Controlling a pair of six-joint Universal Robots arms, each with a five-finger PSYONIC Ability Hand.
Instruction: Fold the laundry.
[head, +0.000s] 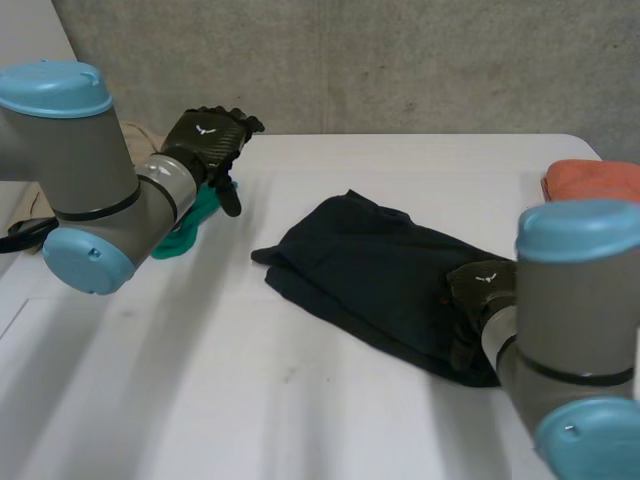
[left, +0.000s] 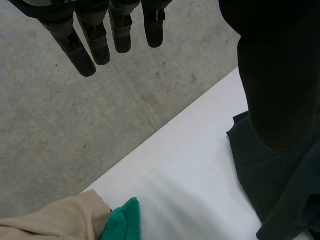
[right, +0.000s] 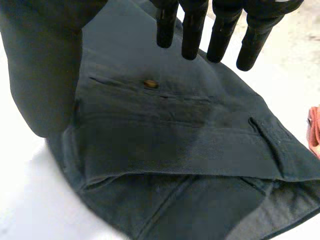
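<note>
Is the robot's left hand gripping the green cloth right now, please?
No, the fingers of the left hand are straight and hold nothing, while the green cloth lies on the table apart from them.

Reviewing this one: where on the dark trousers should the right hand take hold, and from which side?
Probably the waistband end of the dark trousers, come at from the right arm's side. The garment lies flat, so only an edge can be pinched; this thick, layered band lies closest to the open right hand.
</note>
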